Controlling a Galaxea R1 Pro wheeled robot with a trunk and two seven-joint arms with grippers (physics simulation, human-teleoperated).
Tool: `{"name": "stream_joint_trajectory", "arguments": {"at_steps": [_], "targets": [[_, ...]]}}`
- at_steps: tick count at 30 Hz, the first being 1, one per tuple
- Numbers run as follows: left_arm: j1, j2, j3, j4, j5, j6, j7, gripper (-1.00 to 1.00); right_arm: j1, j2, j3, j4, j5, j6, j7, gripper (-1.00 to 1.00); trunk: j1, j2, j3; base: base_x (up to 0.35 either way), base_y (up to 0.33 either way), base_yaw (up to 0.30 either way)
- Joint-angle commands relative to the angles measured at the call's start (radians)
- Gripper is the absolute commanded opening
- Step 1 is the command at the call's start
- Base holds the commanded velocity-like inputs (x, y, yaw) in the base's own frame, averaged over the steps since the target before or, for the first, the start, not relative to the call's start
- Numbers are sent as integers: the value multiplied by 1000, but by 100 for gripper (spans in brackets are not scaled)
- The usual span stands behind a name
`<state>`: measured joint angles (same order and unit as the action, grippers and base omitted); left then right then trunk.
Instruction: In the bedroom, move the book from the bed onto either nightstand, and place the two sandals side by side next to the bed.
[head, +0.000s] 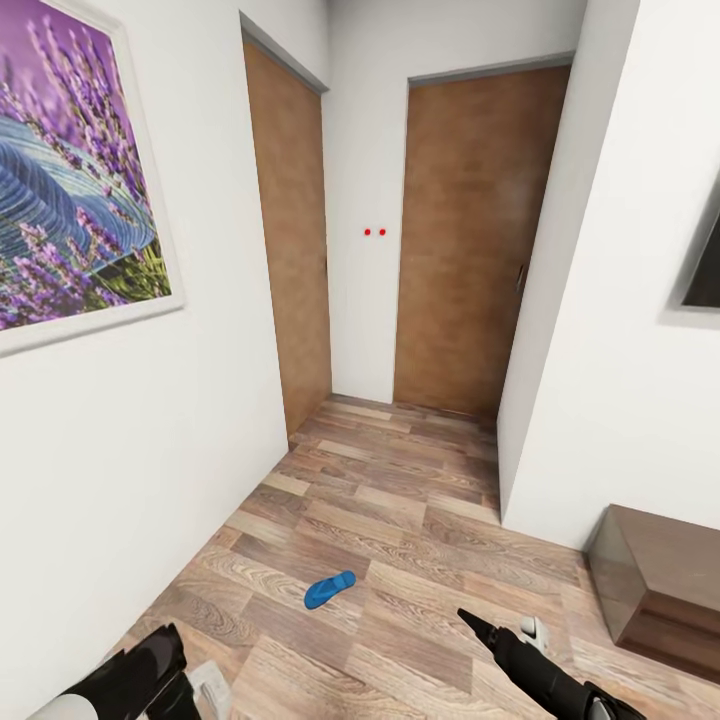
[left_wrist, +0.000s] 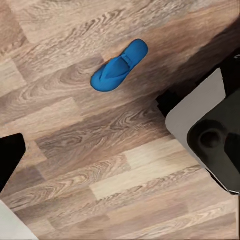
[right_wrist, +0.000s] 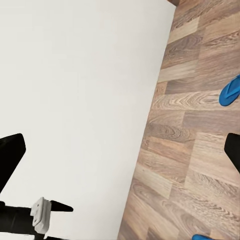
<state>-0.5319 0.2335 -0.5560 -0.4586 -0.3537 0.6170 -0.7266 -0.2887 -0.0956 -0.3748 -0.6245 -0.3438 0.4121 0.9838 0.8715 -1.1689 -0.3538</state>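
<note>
Two brown doors face you at the far end of a short hallway: one door (head: 292, 240) set in the left wall and the other door (head: 470, 240) straight ahead. White walls (head: 150, 450) close in on both sides, and a framed lavender picture (head: 70, 170) hangs on the left one. At the right, the corner of a low dark brown cabinet (head: 660, 585) stands on the wood-plank floor (head: 400, 500), against the right wall.

Your left arm (head: 130, 680) shows at the lower left edge of the head view and your right arm (head: 540, 670) at the lower right, both held low over the floor. You cannot tell from these views whether either end effector is open or closed; neither one is seen gripping anything.

One blue sandal (head: 330, 589) lies flat on the floor between the two arms, strap side up, apart from both walls. Your left wrist camera looks down on that same sandal (left_wrist: 119, 66). Your right wrist camera catches a blue sandal (right_wrist: 230, 91) at the frame edge and a sliver of something blue (right_wrist: 202, 237) at another edge, too little to identify.
</note>
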Motion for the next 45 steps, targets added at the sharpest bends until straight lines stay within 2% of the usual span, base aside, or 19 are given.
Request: {"name": "stream_joint_trajectory", "arguments": {"at_steps": [1,5,8,9,16,25,38,45], "targets": [[0,1,-1,-3,-17,-18,-9,100,-1,0,-2,0,-6,8,3,100,4,-8,-4,0,0,0],[-1,1,0,-17,-39,-80,-8,100,0,-2,-5,-1,-7,5,22,100,19,-36,-17,0,0,0],[-5,2,0,-47,-43,-88,-6,100,0,-3,-7,0,-10,5,36,100,31,-57,-26,0,0,0],[-9,5,11,-112,-46,-88,10,100,-1,-2,-8,1,-9,5,48,100,35,-64,-30,0,0,0],[-11,2,73,-177,-45,-84,46,100,-1,-1,-6,-1,-7,2,51,100,62,-113,-51,0,0,0],[-11,2,94,-191,-47,-82,53,100,0,-2,-10,0,-8,4,47,100,96,-176,-80,0,0,0],[-11,13,95,-184,-49,-89,53,100,0,-4,-20,1,-14,1,42,100,146,-267,-120,0,0,0],[-11,16,92,-150,-48,-108,48,100,0,-8,-34,2,-7,7,40,100,173,-316,-142,0,0,0]]}}
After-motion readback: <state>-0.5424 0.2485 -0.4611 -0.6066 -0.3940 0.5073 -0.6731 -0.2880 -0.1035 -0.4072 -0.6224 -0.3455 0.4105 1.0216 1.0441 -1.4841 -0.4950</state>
